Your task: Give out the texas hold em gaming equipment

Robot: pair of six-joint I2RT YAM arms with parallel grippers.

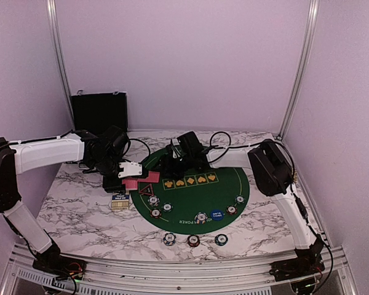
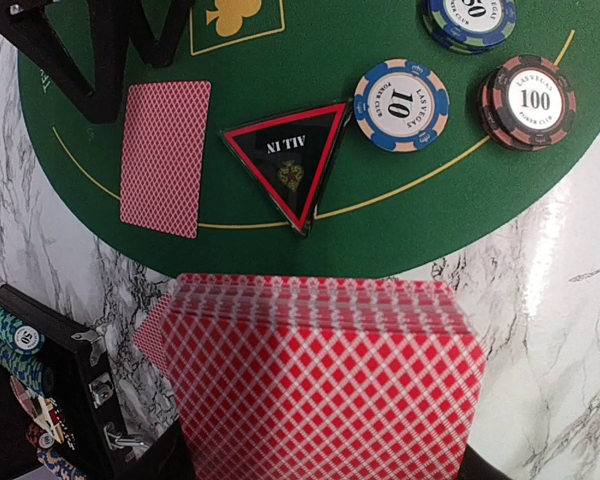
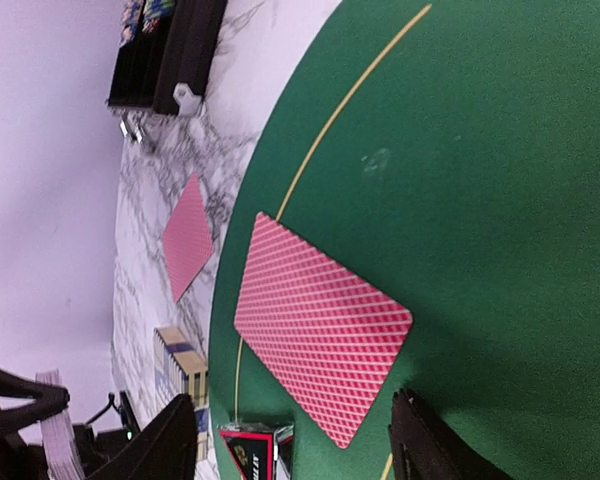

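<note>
The marble tabletop (image 1: 80, 215) carries a round green poker mat (image 1: 190, 198), and a black case (image 1: 99, 112) stands at the back left. The left claw (image 1: 130, 169) is clenched on a deck of red-backed cards (image 2: 320, 370), held over the mat's left edge. The right claw (image 3: 295, 420) is released, its fingers (image 3: 165, 440) spread wide above a single card (image 3: 320, 325) that lies flat on the mat's left rim. A second card (image 3: 188, 248) lies just off the mat on the marble. Beside the first card sits the red-rimmed black triangle (image 2: 290, 160), its corner meeting a blue 10 chip (image 2: 401, 105), with a 100 chip (image 2: 528, 102) nearby. Three more chips (image 1: 194, 240) sit in a row on the marble near the mat's front edge.
</note>
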